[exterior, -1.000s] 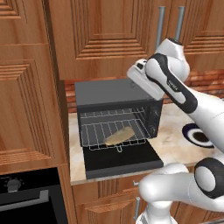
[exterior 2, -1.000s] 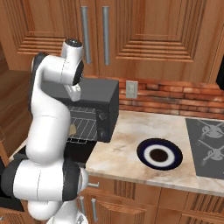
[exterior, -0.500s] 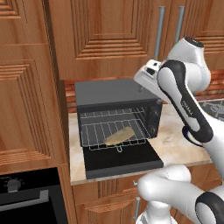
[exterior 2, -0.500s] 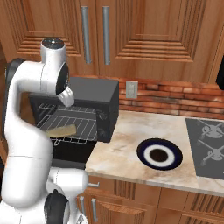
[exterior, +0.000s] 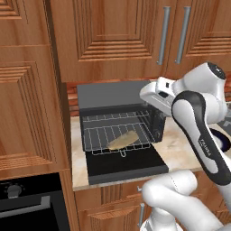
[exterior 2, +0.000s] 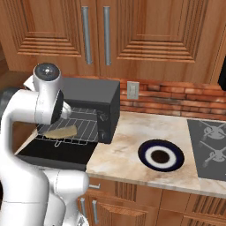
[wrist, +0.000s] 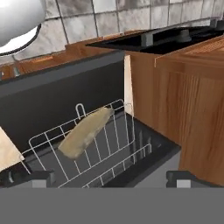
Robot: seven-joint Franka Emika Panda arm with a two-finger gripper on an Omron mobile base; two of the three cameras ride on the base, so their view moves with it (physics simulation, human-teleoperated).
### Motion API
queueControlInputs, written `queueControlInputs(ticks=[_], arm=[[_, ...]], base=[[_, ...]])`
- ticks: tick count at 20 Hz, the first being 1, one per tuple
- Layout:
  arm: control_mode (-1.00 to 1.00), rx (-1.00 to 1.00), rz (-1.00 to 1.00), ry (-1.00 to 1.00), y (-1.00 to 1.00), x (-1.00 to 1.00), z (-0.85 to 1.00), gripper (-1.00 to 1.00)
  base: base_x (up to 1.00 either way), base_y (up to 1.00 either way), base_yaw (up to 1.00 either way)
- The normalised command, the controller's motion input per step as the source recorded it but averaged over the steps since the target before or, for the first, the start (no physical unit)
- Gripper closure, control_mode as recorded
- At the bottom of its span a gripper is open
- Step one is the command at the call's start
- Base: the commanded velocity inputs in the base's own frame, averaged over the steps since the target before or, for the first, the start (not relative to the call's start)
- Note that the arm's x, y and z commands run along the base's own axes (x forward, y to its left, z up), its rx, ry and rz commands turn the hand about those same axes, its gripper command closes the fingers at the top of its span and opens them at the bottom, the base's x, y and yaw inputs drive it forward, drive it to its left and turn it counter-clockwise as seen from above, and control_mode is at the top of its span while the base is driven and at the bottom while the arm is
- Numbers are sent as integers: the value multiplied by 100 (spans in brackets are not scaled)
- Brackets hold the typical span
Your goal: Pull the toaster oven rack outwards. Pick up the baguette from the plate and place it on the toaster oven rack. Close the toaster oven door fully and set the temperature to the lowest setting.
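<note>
The baguette [exterior: 122, 140] is lying on the rack [exterior: 119, 136], which is sticking out of the toaster oven [exterior: 118, 113] over the toaster oven door [exterior: 125, 165]; the door is hanging fully open and flat, level with the counter [exterior 2: 132, 154]. In the hand view the loaf [wrist: 85, 131] is resting slantwise across the wire grid [wrist: 81, 146], nearer its front edge. The plate [exterior 2: 160, 155] is sitting bare on the counter to the right of the appliance, well apart from it.

The gripper [wrist: 109, 178] is hovering above and to the right of the oven, its dark fingertips [wrist: 33, 177] standing spread wide with nothing between them. Compared with a second ago, the arm has been swinging down: its elbow is now sinking lower beside the oven's right upper corner, and the hand is moving down toward the rack. The baguette, rack, door and plate are lying just as before
</note>
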Motion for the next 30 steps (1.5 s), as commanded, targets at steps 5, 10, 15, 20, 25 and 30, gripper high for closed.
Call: queueControlInputs(ticks=[5, 10, 15, 20, 25, 30], arm=[[-100, -21, 37, 15, 30, 0, 0, -100], [-100, -24, 17, 9, 29, 0, -8, -100], [-100, -7, -4, -2, 3, -15, -34, -100], [-100, 0, -4, -5, 0, -11, -39, -100], [-100, 0, -2, 0, 0, 0, -42, -100], [-100, -2, 0, 0, 1, 0, -42, -100]], base=[[0, 0, 0], [0, 0, 0], [0, 0, 0], [0, 0, 0], [0, 0, 0], [0, 0, 0]])
